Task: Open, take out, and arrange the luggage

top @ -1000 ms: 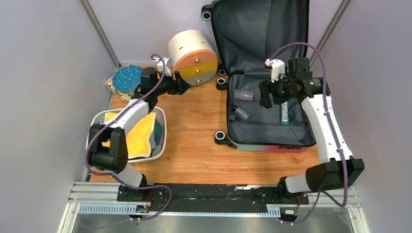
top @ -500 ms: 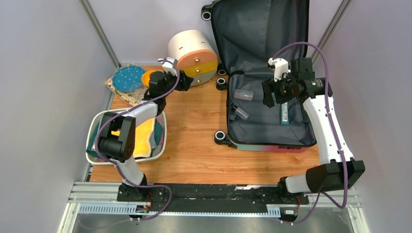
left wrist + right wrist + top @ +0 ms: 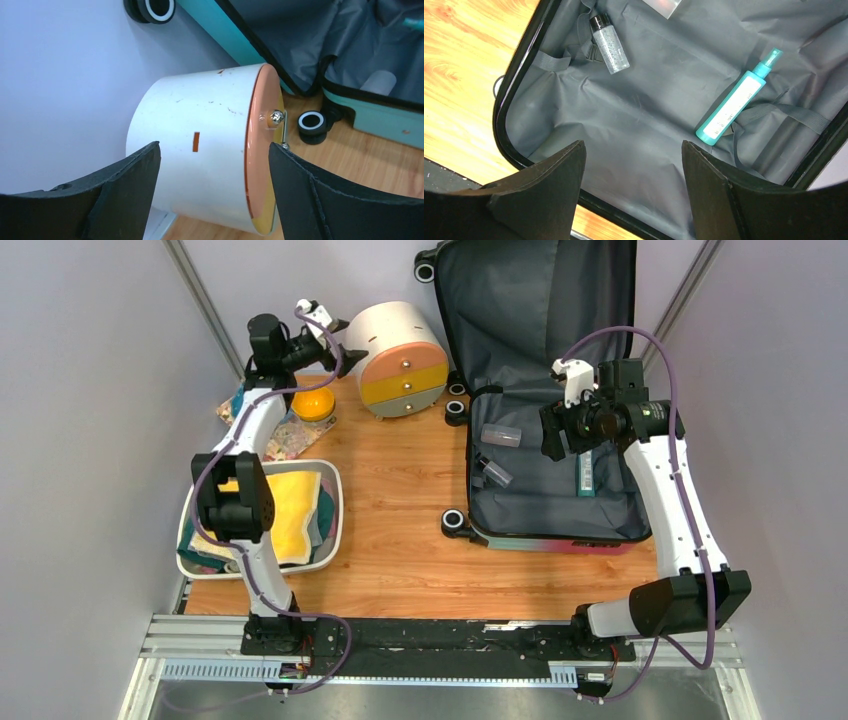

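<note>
Grey fabric lining is shown from above where the luggage (image 3: 545, 510) lies open on the right of the table (image 3: 400, 540), its base flat on the wood and its lid stood up against the far wall. The right gripper (image 3: 548, 437) is held over the far part of that base with its jaws spread wide and nothing between them. A teal spray bottle (image 3: 585, 472) is seen just to the near right of it, long axis running near to far, while a clear bottle (image 3: 495, 473) and a clear box (image 3: 501, 434) are lying to its left. The left gripper (image 3: 345, 343) is placed well away at the far left, beside the round cabinet (image 3: 398, 355), so the right arm is judged much the nearer to what lies in the case. From the left wrist, the left gripper (image 3: 215, 192) is found wide open and empty, the round cabinet being framed beyond the fingers and a large part of the open luggage (image 3: 225, 30) caught at the upper right. From the right wrist, the right gripper (image 3: 633, 185) is seen wide and empty above the lining, the teal spray bottle (image 3: 734, 102) set beyond and to the right of the gap, slanted to the line between the fingers; a shift to the right and a turn of the wrist would probably be needed before it could be closed upon
</note>
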Controlling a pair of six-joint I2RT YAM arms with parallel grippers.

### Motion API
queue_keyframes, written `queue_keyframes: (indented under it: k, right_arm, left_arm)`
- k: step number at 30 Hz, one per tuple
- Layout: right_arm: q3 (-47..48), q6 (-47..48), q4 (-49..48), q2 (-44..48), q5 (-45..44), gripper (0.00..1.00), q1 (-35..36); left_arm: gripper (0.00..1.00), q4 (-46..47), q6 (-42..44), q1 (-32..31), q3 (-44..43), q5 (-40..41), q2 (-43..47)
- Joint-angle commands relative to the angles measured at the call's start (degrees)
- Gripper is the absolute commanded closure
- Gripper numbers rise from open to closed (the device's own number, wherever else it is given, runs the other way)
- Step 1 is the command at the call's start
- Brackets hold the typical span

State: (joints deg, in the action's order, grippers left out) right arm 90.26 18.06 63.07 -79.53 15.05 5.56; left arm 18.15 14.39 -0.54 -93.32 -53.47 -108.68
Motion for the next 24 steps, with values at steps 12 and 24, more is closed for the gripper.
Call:
queue_keyframes:
  k: [12, 24]
  right_arm:
    - [0.8, 1.2, -2.0, -1.3, -0.7, 0.26, -0.3]
    - [1.3, 1.0, -1.5, -2.4, -0.3, 0.26, -0.2]
  left_arm:
    - [0.18, -11.0, 10.8, -1.7, -10.1, -11.2, -11.4]
    - [0.30, -21.8, 31.2, -5.7, 3.3, -5.1, 0.0]
